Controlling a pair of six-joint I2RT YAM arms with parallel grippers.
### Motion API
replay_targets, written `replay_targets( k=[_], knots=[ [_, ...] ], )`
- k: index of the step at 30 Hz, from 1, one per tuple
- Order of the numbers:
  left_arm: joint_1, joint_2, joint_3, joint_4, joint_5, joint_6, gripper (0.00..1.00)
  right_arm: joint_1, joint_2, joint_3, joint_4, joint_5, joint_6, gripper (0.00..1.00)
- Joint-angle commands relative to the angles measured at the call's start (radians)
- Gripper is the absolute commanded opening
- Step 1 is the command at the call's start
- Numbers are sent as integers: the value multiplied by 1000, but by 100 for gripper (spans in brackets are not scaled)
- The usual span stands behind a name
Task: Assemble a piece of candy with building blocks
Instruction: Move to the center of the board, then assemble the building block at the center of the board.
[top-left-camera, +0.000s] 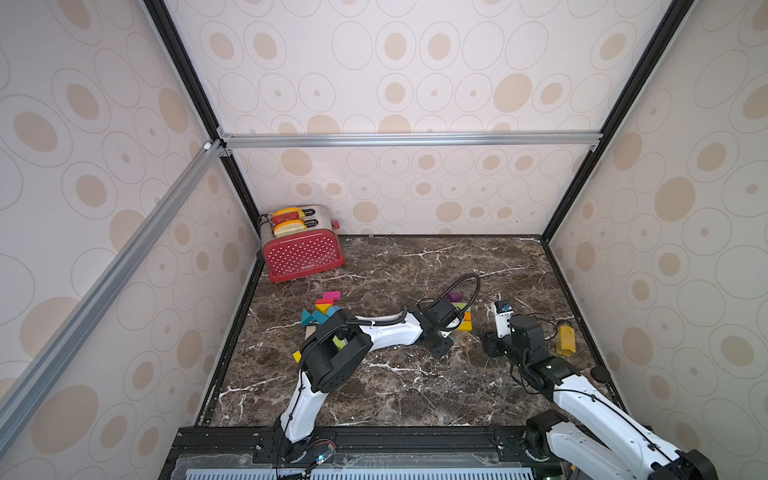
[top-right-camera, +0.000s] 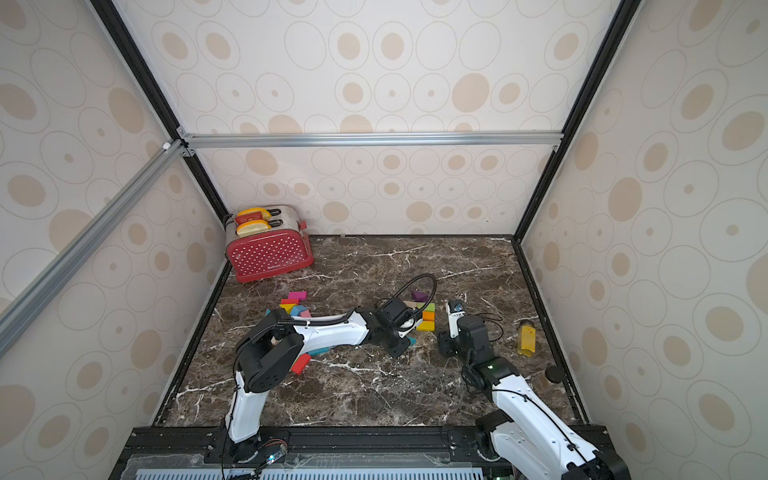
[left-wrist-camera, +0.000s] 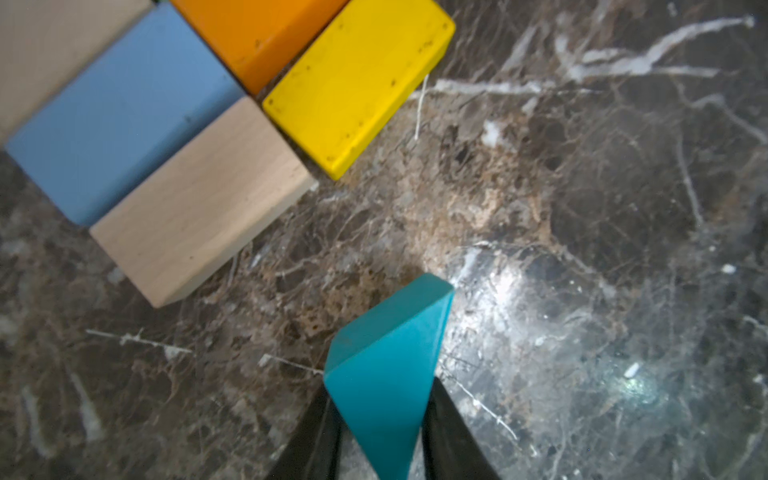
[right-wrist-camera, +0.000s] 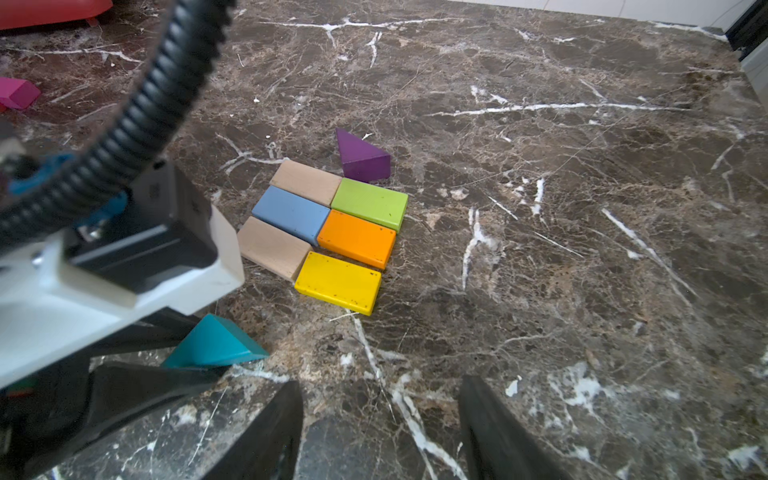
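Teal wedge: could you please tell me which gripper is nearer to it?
Left. The left gripper straddles the teal wedge; the right gripper is apart from it, above the table.

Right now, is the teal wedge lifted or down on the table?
Down, it seems: the teal wedge has its lower edge on the marble table, between the left gripper's fingers.

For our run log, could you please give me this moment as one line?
left gripper: teal wedge between jaws, grip unclear | right gripper: open, empty | six bricks laid flat together, purple wedge beside them
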Motion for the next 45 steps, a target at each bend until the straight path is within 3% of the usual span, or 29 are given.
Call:
replay_targets(
  k=[1, 5, 10, 23, 45],
  knots=[
    [-9, 26, 2, -79, -29, 52, 42, -7, -4, -16, 19, 0, 8, 63],
    [-7, -30, -63, -21, -57, 28, 44, -5, 1, -18, 26, -12, 8, 63],
    [3, -36, -90, 6, -77, 19, 34, -6, 6, -20, 31, -23, 8, 63],
    [10, -8, -73, 63, 15, 47, 22, -7, 8, -29, 45, -47, 6, 64],
    [14, 55, -3, 56, 12, 68, 17, -7, -1, -38, 50, -46, 6, 64]
  ],
)
